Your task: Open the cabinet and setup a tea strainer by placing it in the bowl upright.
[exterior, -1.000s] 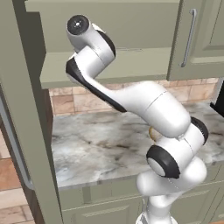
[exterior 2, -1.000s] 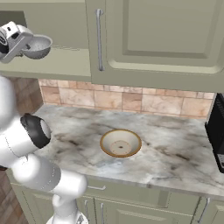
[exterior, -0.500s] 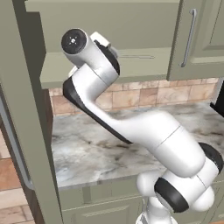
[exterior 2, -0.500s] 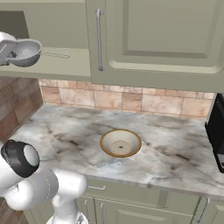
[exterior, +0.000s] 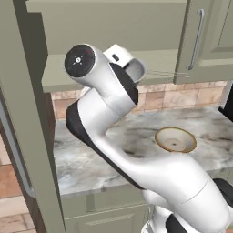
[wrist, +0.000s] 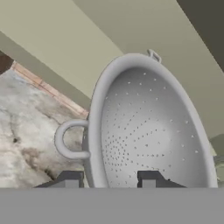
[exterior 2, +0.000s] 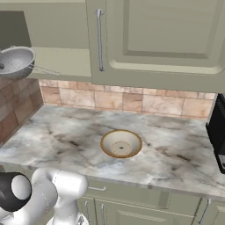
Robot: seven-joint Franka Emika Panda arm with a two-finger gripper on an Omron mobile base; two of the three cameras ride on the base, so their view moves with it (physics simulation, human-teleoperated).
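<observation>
Jaws (wrist: 107, 178) are rising at the bottom of the hand view, one dark tip on each side of the rim of the tea strainer (wrist: 148, 131), so they are pinching it between them. Its perforated grey inside is filling the centre and right of that frame, with a small loop handle sticking out at centre left. In the left base view the strainer (exterior: 135, 69) is peeking out just right of the arm's upper links in the upper middle of the frame, level with the underside of the cabinet (exterior: 113, 32); in the right base view it (exterior 2: 16, 61) is hanging at the upper left edge, high above the counter (exterior 2: 176, 145). Farther off, the bowl (exterior 2: 121, 143) is sitting upright on the marbled counter at the centre of the right base view, well apart from the strainer and empty. Behind it a tiled backsplash (exterior 2: 132, 100) is running along the wall, and a narrower green door (exterior 2: 158, 39) with a silver bar handle (exterior 2: 100, 39) is hanging shut at the top
</observation>
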